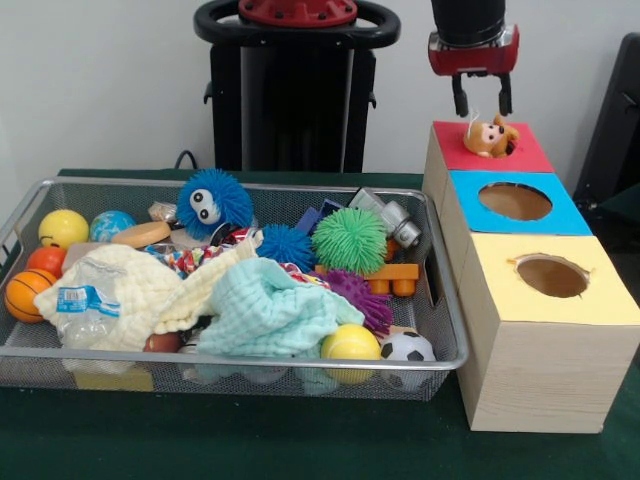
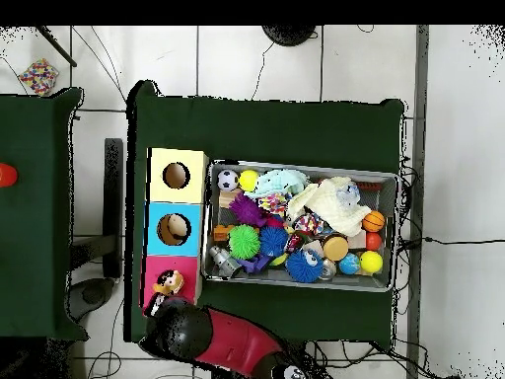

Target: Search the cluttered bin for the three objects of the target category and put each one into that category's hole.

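**Releasing a plush toy at the red box**

Hovering at upper right, the gripper (image 1: 478,108) hangs with fingers spread and empty just above the plush toy (image 1: 490,136), which sits at the hole (image 1: 508,146), perhaps snagged on its rim. The bin (image 1: 447,330) holds balls, cloths and clutter.

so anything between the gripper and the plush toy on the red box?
Nothing. In the front view the open gripper hangs just above the plush toy lying at the red box's hole; only background wall shows between them.
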`<state>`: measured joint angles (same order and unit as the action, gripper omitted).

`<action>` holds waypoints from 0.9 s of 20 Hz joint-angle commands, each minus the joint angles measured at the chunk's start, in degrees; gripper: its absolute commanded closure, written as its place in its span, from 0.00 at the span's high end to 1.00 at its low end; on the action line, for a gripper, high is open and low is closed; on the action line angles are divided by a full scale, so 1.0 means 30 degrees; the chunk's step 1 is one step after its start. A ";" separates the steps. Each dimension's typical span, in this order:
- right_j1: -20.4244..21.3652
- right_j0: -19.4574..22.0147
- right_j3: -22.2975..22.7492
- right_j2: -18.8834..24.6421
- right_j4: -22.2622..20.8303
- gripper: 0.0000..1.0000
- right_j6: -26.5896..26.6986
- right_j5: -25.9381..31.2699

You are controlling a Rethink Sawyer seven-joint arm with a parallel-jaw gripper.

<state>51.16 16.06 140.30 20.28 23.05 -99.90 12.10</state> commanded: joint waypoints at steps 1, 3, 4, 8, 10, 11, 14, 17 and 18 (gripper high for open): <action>0.0212 -0.1971 -0.3777 -0.4427 -0.1161 1.00 -0.3345 0.4090; 0.0141 -0.2499 -0.4329 -0.5192 -0.1659 1.00 -0.3201 0.4263; -0.0046 -0.3040 -0.4864 -0.5969 -0.2236 1.00 -0.3080 0.4712; -0.0691 -0.4164 -0.5824 -0.7548 -0.4064 1.00 -0.2708 0.4928; -0.0617 -0.3876 -0.5368 -0.7092 -0.3880 1.00 -0.2879 0.3931; -0.0538 -0.3655 -0.5083 -0.6779 -0.3673 1.00 -0.2955 0.3274; -0.0430 -0.3045 -0.4421 -0.5921 -0.3225 1.00 -0.3118 0.1553; -0.0337 -0.2559 -0.3952 -0.5242 -0.2899 1.00 -0.3232 0.0547; -0.0305 -0.2418 -0.3822 -0.5052 -0.2812 1.00 -0.3256 0.0331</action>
<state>51.16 5.35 132.86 3.46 13.64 -99.90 21.37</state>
